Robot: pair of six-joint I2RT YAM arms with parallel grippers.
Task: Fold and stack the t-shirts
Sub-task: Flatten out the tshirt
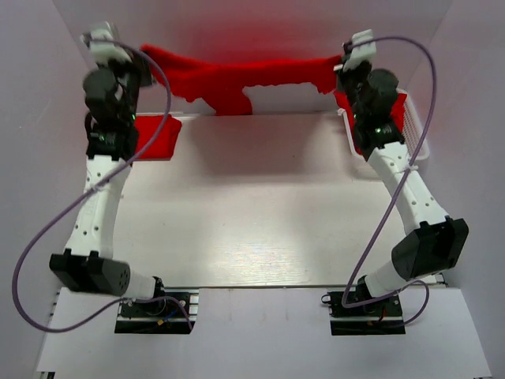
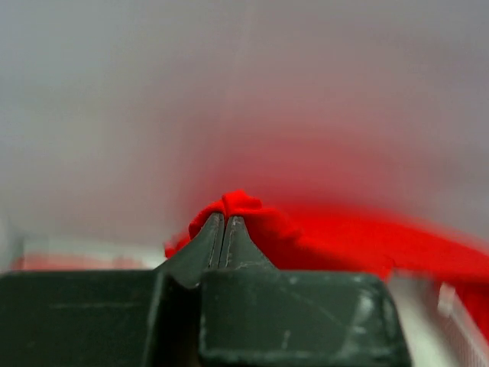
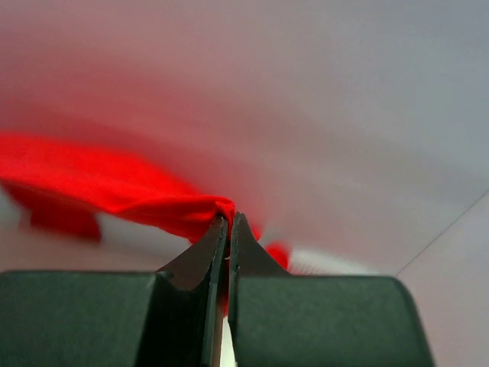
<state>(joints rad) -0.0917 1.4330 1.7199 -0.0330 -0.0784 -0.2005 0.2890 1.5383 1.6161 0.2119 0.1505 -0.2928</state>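
Top view: the t-shirt (image 1: 229,79) hangs stretched between the left end effector (image 1: 140,54) and the right end effector (image 1: 344,63), its long axis running from one to the other. Left wrist: the left end effector is clamped on its corner, and the t-shirt runs off to the right. Right wrist: the same grip, with the t-shirt running off to the left.

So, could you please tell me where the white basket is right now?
In the top view the white basket sits at the table's far right edge, partly under the right arm, with red fabric inside.
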